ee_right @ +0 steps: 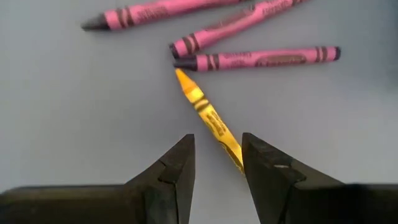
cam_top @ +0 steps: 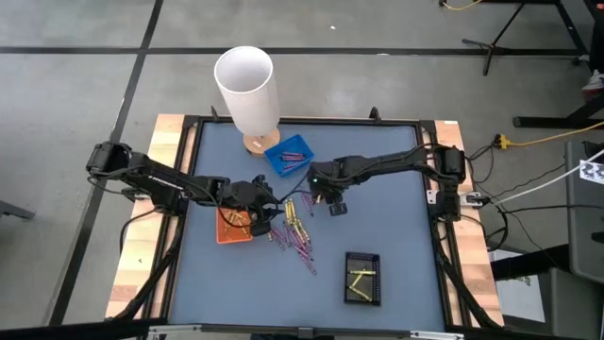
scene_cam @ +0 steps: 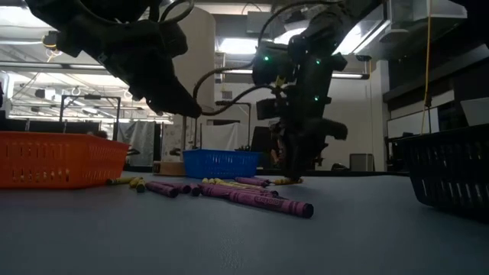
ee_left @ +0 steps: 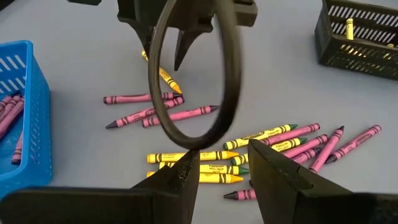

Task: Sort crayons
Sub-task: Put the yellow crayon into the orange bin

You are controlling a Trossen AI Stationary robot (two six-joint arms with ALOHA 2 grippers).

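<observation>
Where the high view looks straight down on the blue-grey counter (cam_top: pixel 396 274), both dark arms reach in toward the middle. The left hand (cam_top: pixel 257 200) hangs over the right edge of the orange tray (cam_top: pixel 233 231), and the right hand (cam_top: pixel 332 204) sits just beyond the loose crayons (cam_top: pixel 294 232), which lie scattered between the orange tray and the black tray (cam_top: pixel 362 278). A blue tray (cam_top: pixel 289 155) with pink crayons in it stands farther back, beside a tall white cylinder (cam_top: pixel 247 87) on a wooden base. The black tray holds a few yellow crayons.

In the low view, purple-pink and yellow crayons (scene_cam: pixel 252 197) lie flat on the counter in a loose heap. The right hand (scene_cam: pixel 294 177) comes down to the counter just behind them. The left hand (scene_cam: pixel 183 103) hangs well above the surface, empty.

In the left wrist view, the left hand (ee_left: pixel 222 171) shows its two fingers parted with nothing between them. Below lie yellow and pink crayons (ee_left: pixel 205 155). The right hand (ee_left: pixel 163 59) stands farther off with a yellow crayon (ee_left: pixel 163 76) at its tips. A dark cable loop (ee_left: pixel 158 81) crosses the middle.

In the right wrist view, the right hand (ee_right: pixel 217 158) has its fingers apart, and the yellow-orange crayon (ee_right: pixel 208 115) lies on the counter running in between them, against the inner face of one finger. It is not gripped. Its tip nearly meets three pink crayons (ee_right: pixel 255 59).
</observation>
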